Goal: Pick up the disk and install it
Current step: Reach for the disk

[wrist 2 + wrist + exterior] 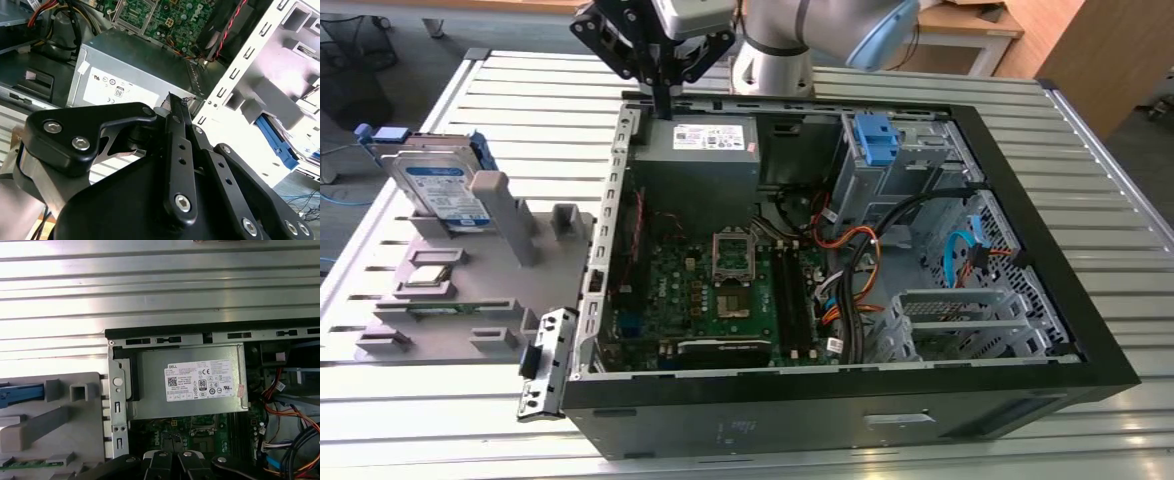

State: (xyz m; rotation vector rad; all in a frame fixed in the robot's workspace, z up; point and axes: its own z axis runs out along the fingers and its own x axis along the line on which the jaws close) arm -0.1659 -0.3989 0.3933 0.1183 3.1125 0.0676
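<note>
The disk [438, 188], a silver drive with a white-and-blue label and blue rails, stands on edge in a grey holder [467, 300] at the exterior view's left. A blue rail of it [275, 140] shows past the case wall in the second wrist view. My gripper [663, 110] hangs over the far left corner of the open computer case [854, 400], just above the power-supply box [698, 150]. Its fingers are shut together with nothing between them, the tips [172, 100] close to the box's stickered face. The disk is well off to the side of the gripper.
Inside the case lie the motherboard [720, 290], bundles of cables [854, 260], a blue bracket [874, 138] in the far bay and an open metal drive cage [961, 320]. The ribbed metal table [520, 90] runs all around. The grey holder also carries small parts [427, 280].
</note>
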